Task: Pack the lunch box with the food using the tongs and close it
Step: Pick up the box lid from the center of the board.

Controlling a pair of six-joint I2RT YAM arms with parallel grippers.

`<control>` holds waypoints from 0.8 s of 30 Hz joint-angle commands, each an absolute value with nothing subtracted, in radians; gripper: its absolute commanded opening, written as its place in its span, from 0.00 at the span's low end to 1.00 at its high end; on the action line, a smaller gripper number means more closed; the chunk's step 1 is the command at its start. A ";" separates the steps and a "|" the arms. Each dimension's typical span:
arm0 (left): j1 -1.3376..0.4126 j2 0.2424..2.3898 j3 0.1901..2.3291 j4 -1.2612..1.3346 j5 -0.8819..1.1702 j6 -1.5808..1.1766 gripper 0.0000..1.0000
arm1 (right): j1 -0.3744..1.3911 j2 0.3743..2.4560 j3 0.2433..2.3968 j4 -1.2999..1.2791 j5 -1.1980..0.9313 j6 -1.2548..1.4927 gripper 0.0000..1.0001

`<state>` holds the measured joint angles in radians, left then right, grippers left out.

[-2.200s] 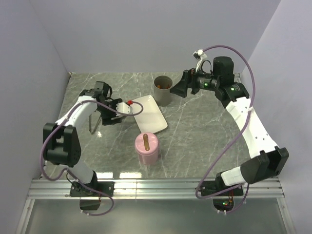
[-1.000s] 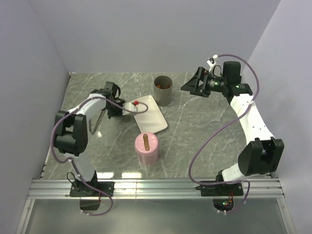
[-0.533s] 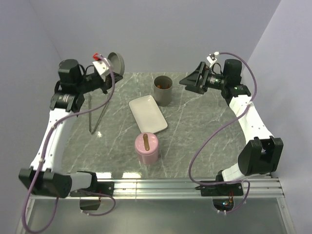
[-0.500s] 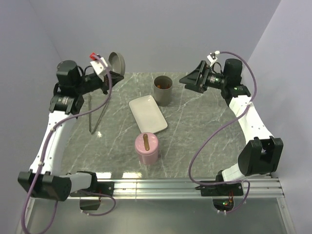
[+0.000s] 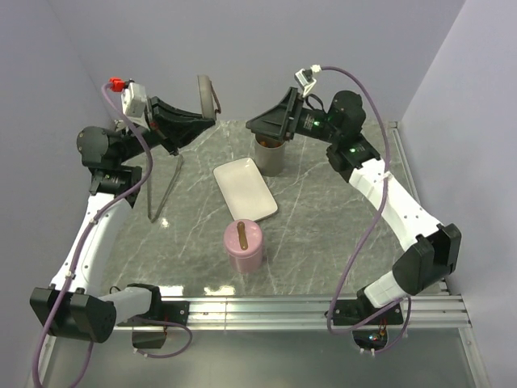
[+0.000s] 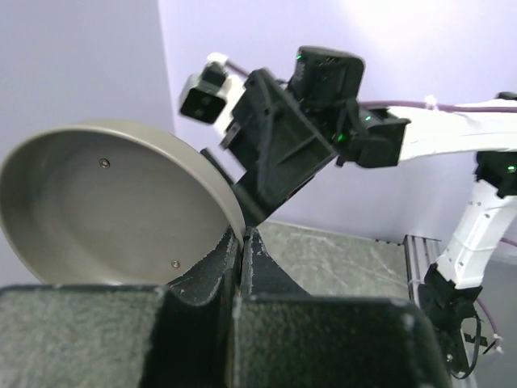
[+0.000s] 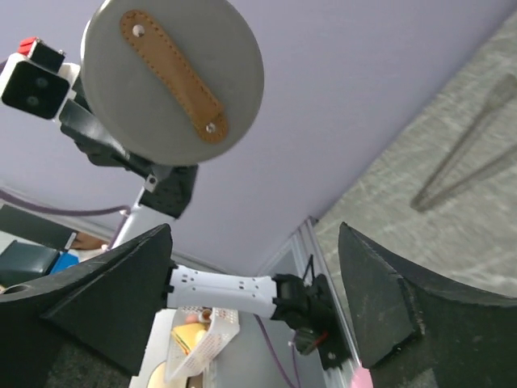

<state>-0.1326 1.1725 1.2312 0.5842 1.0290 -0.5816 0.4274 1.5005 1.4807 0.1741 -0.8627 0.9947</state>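
Left gripper (image 6: pixel 241 242) clamped on the rim of the lid (image 6: pixel 113 210), held high and on edge; right gripper (image 5: pixel 254 125) spread wide facing it, above the lunch box (image 5: pixel 270 158) on the table; closing step apparently, next the right gripper takes the lid from the left, before it is lowered onto the box

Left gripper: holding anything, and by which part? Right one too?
Left gripper is shut on the lunch box lid, pinching its rim, with the lid up in the air. Right gripper is open and holds nothing.

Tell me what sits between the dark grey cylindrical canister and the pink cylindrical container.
The flat white rectangular tray lies between canister and pink container, shown in the top view.
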 commanded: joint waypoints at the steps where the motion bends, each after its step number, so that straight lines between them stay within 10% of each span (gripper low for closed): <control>1: -0.146 1.147 1.239 0.758 1.052 -0.670 0.00 | 0.471 1.523 1.528 0.282 -0.759 1.042 0.88; 24: -0.132 1.140 1.229 0.721 0.750 -1.101 0.00 | 0.548 1.660 1.738 0.460 -0.752 1.035 0.76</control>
